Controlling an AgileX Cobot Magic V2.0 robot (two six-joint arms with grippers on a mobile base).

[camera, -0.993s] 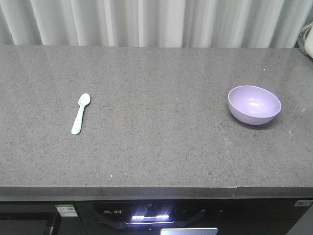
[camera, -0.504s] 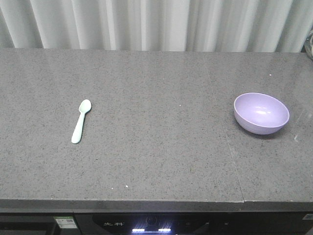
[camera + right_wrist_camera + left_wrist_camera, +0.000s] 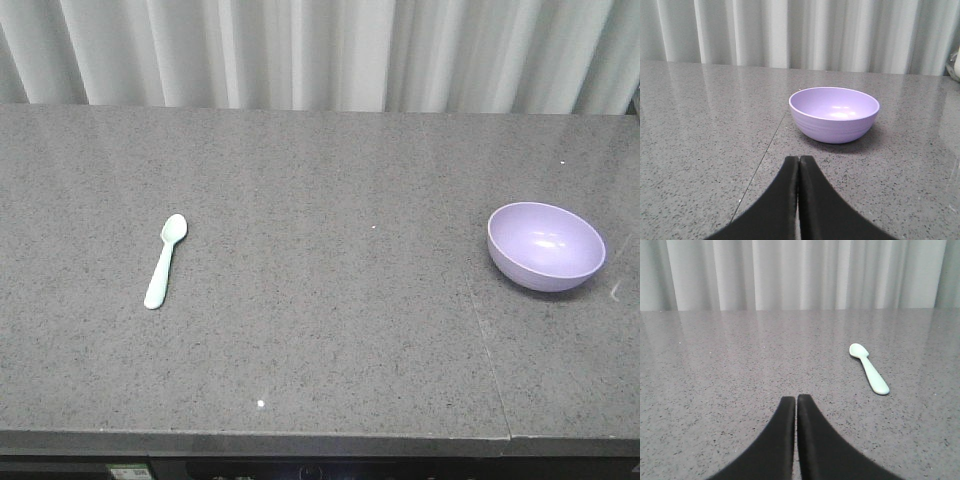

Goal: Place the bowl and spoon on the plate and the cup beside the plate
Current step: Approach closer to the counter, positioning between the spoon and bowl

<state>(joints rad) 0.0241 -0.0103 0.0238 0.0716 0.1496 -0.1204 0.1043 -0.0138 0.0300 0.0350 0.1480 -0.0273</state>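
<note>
Front view: a grey speckled worktop [image 3: 320, 170] stood before a pale pleated curtain [image 3: 320, 50]. The spoon [image 3: 165, 262], pale mint green, lay flat on the left part of the worktop, its scoop pointing toward the curtain and its handle toward the front edge. The bowl [image 3: 546, 246], lavender purple, stood upright on the right part, mouth up and with nothing inside. Spoon and bowl were well apart. A thin seam [image 3: 480, 330] ran across the worktop from front to back, just to the left of the bowl. A small white speck [image 3: 260, 404] lay near the front edge.

Left wrist view: the left hand [image 3: 796, 399] was low over the worktop, its two black fingers pressed together along their length and gripping nothing. The spoon lay ahead of it and off to the right, apart from the fingers.

Right wrist view: the right hand [image 3: 799, 159] likewise had its black fingers closed against each other and carried nothing. The bowl stood ahead of it, slightly to the right, clear of the fingertips.
</note>
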